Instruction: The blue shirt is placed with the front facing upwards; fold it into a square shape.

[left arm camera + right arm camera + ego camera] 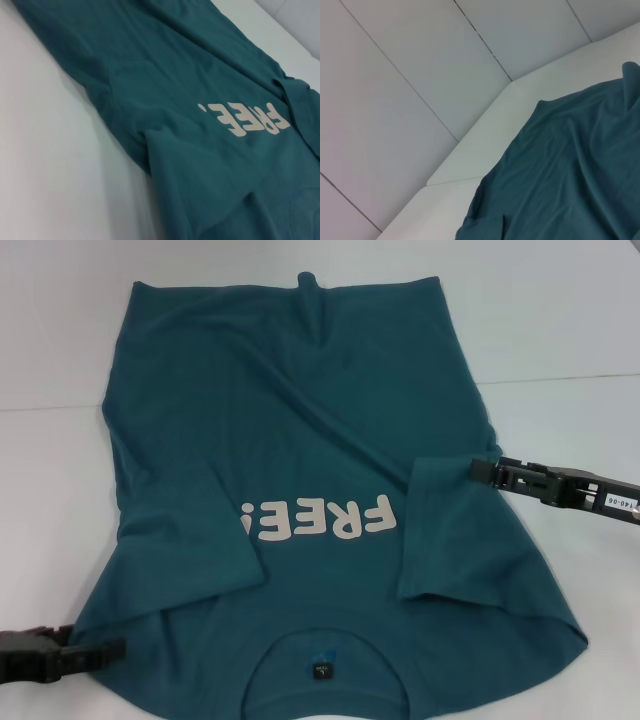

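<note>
Teal-blue cotton spread flat across the white table [560, 330]: the blue shirt [300, 420], front up, collar and dark neck label [321, 672] at the near edge, hem at the far edge. Long axis therefore running straight away from the robot, near to far. Cream lettering [325, 520] reading upside down from the head view, its last mark partly covered by cloth lapped inward on the left side. Right sleeve [450, 530] likewise turned in over the chest, lying just beside the lettering. Right gripper [478, 470] reaching in from the right side, tip meeting the outer edge of that turned-in sleeve, roughly midway along the shirt's length; spread or pinched, cannot tell. Left gripper [115, 648] low at the near left corner, tip touching the shoulder edge, much nearer the collar than the hem; grip state here spread. Sides apparently already narrowed, so probably a lengthwise fold remaining: one end carried along the long axis onto the other. For that, both ends lying forward and back from the grippers, not sideways; left nearer the collar end, right the better placed of the two for the far hem, though well short of it.
</note>
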`<control>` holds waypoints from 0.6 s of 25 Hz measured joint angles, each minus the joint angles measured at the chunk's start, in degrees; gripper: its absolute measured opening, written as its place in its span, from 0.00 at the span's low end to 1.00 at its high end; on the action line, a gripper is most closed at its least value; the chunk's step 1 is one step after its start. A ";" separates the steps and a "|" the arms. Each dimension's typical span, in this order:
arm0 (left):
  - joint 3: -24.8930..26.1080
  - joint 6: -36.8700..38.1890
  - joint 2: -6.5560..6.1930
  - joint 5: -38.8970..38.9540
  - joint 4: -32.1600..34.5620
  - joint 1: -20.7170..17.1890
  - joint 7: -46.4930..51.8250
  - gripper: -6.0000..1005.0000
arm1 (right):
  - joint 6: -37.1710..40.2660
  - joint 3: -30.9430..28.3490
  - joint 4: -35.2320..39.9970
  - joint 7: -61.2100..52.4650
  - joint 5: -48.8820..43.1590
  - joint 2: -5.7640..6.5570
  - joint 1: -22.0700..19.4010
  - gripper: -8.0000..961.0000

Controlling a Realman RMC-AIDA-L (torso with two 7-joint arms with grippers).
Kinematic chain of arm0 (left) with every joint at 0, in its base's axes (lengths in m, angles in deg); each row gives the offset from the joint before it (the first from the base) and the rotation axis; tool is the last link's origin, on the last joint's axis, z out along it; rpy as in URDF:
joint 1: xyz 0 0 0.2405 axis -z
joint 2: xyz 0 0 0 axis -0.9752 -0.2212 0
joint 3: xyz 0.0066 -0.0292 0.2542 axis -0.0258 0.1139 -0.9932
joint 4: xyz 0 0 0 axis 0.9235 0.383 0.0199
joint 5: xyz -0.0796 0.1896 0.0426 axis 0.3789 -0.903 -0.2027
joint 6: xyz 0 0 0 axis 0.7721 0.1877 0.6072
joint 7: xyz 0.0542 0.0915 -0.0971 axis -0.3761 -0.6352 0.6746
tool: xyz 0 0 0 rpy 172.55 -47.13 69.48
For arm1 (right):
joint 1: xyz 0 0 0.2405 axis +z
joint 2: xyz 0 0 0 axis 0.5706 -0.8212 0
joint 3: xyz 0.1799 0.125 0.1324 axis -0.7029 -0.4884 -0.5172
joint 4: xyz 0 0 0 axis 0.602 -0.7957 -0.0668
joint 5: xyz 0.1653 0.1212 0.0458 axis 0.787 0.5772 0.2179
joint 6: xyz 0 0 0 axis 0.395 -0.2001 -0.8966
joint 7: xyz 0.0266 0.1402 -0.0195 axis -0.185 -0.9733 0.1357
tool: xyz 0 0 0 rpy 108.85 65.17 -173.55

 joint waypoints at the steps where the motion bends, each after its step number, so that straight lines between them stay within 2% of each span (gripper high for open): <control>1: -0.10 -0.05 0.06 -0.01 -0.04 0.17 -0.06 0.90 | 0.03 0.00 0.00 0.00 0.00 0.00 0.01 0.95; 15: -0.84 -0.27 0.27 0.06 -0.56 1.89 -0.23 0.90 | -0.28 0.00 0.00 -0.01 0.11 0.01 0.01 0.95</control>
